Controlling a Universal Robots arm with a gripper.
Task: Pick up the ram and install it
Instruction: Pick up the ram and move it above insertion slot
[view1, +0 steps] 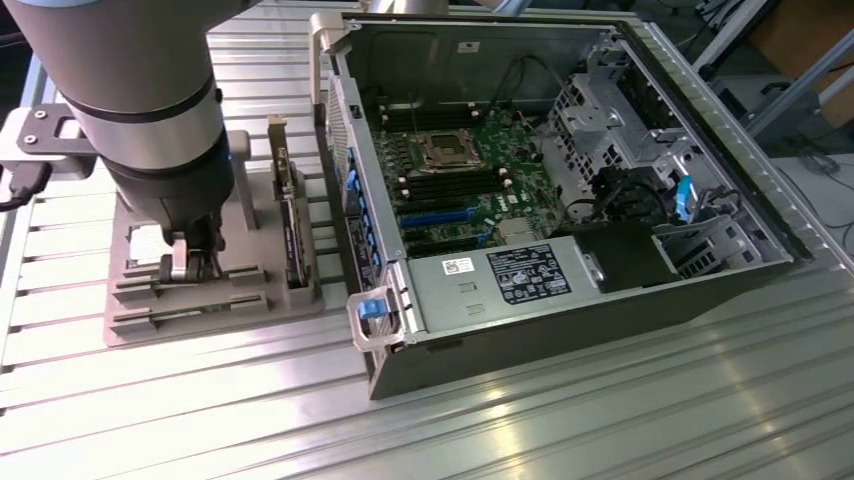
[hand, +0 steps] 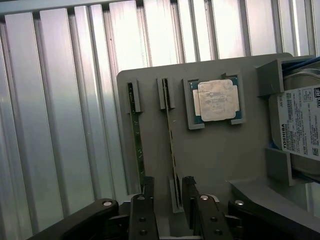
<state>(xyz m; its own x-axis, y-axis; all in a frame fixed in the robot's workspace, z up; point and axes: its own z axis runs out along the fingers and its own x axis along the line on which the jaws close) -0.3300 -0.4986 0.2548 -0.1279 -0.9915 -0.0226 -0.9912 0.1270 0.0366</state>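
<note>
Arm points straight down over the grey slotted tray; the black two-fingered tool stands open, straddling the thin dark-green ram stick on edge in the tray's slot, its near end hidden.

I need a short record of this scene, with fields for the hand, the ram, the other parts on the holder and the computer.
hand: open, one finger on each side of the ram
ram: standing on edge in a slot of the gray holder
other parts on holder: second ram stick, CPU, hard drive
computer case: open, motherboard visible, at the exterior view's right
</note>
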